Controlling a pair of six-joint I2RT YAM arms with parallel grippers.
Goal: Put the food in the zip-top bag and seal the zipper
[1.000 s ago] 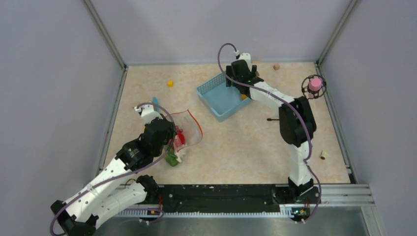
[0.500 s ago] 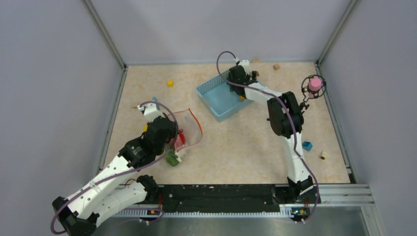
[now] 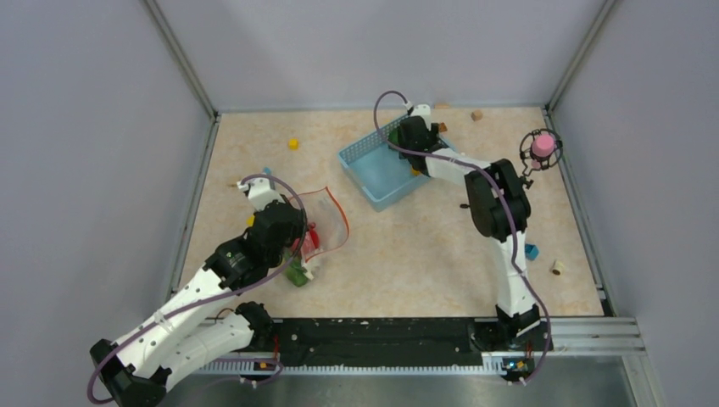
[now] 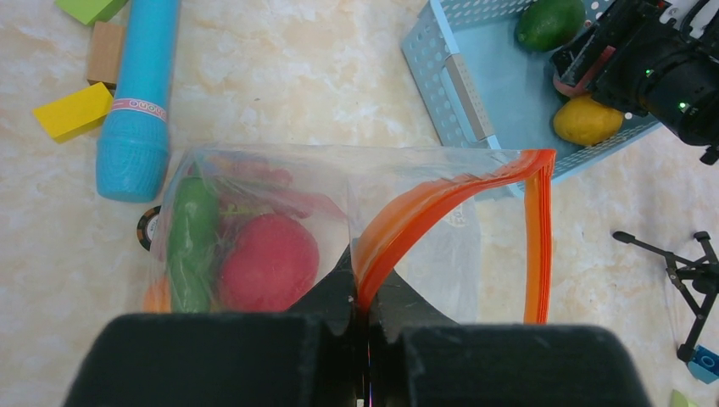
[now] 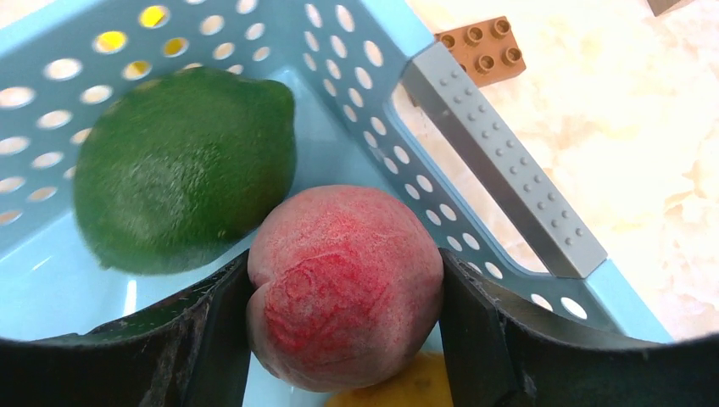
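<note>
Now the right hand [image 5: 343, 339] is down inside the basket [image 5: 500, 170], its jaws closed about halfway onto the peach [image 5: 339, 271], one finger on each side. A green fruit [image 5: 182, 170] touches the peach, and a yellow fruit [image 5: 398, 381] lies just under it.

Well apart across the table [image 3: 424, 254], the left hand [image 4: 360, 297] is pinched nearly shut on the zipper [image 4: 424, 212], holding one lip of the bag [image 4: 407, 174] up. A tomato [image 4: 270, 261] and a chili [image 4: 191, 242] are already inside.

The risks, as I judge them:
- The peach is round and smooth, so it could roll out of the grip on the lift, or catch the basket wall close beside it.
- The bag is held at a single point and the plastic is limp. Its mouth may sag or fold, and the peach would then land on the zipper and shove the bag aside.
- A knock there could pull the strip from the left hand's pinch.
</note>
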